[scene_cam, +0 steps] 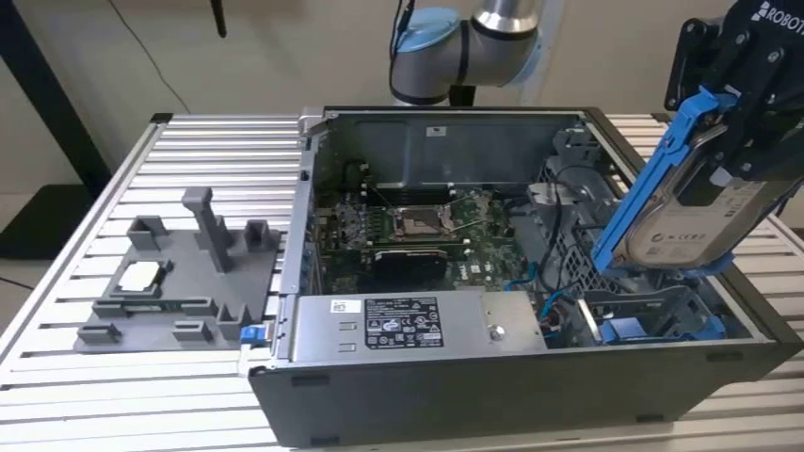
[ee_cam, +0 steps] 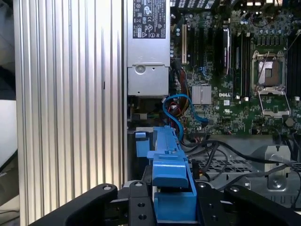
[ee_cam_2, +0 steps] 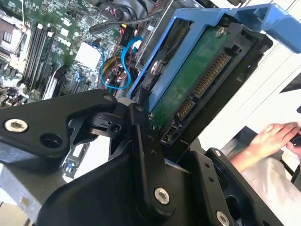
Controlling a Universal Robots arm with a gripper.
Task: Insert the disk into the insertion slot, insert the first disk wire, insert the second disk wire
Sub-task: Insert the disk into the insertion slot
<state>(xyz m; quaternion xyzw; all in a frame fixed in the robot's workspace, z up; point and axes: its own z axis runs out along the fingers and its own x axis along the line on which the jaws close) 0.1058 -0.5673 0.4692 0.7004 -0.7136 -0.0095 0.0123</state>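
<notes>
1. The claw [scene_cam: 751, 141] is clamped tight on the disk [scene_cam: 684, 221]. Its black fingers [ee_cam_2: 141, 150] squeeze the blue bracket from both sides (the first wrist view has the bracket sitting right between them).
2. The disk is up in the air and steeply tilted. Its white label faces the exterior view and its green circuit board faces the second wrist view.
3. Its lower end hangs just over the slot [scene_cam: 653, 320], the grey-blue bay with blue tabs. That's in the near corner of the open computer case [scene_cam: 503, 405], on the exterior view's right. Can't tell if they touch.
4. Inside the case are the motherboard [scene_cam: 415, 231], a grey power supply [scene_cam: 402, 325] along the near wall, and a looping blue cable [ee_cam: 178, 108].
5. On the exterior view's left, a dark grey tray [scene_cam: 176, 282] with posts sits on the slatted metal table [scene_cam: 75, 198], just beside the case.
6. A person's hand [ee_cam_2: 277, 134] shows past the disk.
</notes>
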